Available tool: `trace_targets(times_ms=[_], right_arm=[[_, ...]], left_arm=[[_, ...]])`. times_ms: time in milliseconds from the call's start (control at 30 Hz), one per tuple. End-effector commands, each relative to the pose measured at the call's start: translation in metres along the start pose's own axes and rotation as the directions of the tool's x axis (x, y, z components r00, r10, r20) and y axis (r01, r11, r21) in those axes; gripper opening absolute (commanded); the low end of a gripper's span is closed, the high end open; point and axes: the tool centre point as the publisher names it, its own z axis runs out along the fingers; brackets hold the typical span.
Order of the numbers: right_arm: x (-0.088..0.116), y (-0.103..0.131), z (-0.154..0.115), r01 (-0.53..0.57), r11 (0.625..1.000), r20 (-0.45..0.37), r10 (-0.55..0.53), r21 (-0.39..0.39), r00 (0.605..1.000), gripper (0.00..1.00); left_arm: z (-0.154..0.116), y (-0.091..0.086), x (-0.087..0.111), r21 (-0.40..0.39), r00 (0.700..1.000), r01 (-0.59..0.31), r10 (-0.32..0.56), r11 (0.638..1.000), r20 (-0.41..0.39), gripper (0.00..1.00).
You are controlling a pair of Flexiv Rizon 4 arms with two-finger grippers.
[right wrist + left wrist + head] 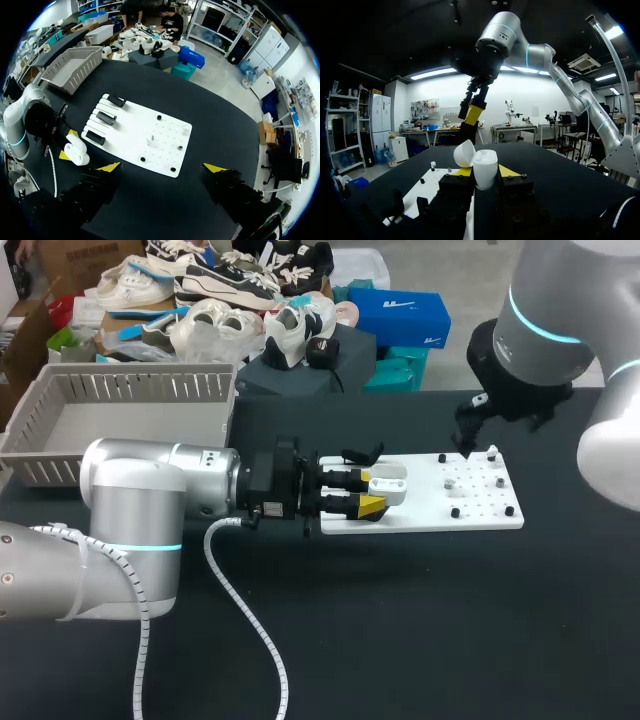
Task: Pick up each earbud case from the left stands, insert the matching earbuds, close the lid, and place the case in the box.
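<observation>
1. I am seeing my left pincer (pixel 376 492) clamping the white earbud case (pixel 390 484) between both yellow tips, just right of the middle of the head view, over the left end of the white board (pixel 430 512).
2. In the left wrist view the case (pixel 485 169) is sitting upright between the fingers (pixel 509 171), touching both, and its lid (pixel 464 152) is standing open, tilted off to one side.
3. My right pincer (pixel 468 440) is hanging over the board's right part, towards the upper right of the head view. Its own camera is showing the tips spread wide with nothing between them.
4. Three black stands (pixel 106 117) are lying in a row on the end of the board (pixel 145 135) nearest my left arm. Small dark and pale bits are dotting the other end, and I cannot tell which are earbuds.
5. The grey slatted box (pixel 120 390) is sitting on the black tabletop (pixel 420 630) at the upper left of the head view, apart from the case.
</observation>
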Motion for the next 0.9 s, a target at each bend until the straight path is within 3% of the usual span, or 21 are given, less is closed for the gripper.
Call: trace_targets(times_ms=[33, 367, 500, 900], right_arm=[[-0.01, -0.003, 0.016, 0.003, 1.0, -0.037, -0.002, 0.015, 0.999, 1.0], [-0.021, -0.019, 0.054, 0.025, 0.999, -0.116, -0.021, 0.03, 0.993, 0.87], [-0.025, -0.031, 0.075, 0.016, 0.999, -0.159, -0.01, 0.036, 0.987, 0.71], [-0.035, -0.041, 0.109, 0.0, 0.996, -0.225, 0.021, 0.091, 0.974, 0.71]], left_arm=[[0.0, 0.0, 0.001, -0.003, 1.0, -0.001, 0.001, 1.0, 0.001, 0.0], [0.0, 0.0, 0.001, -0.003, 1.0, -0.001, 0.001, 1.0, 0.001, 0.0], [0.0, 0.0, 0.001, -0.003, 1.0, -0.001, 0.001, 1.0, 0.001, 0.0], [0.0, 0.0, 0.001, -0.003, 1.0, -0.001, 0.001, 1.0, 0.001, 0.0]])
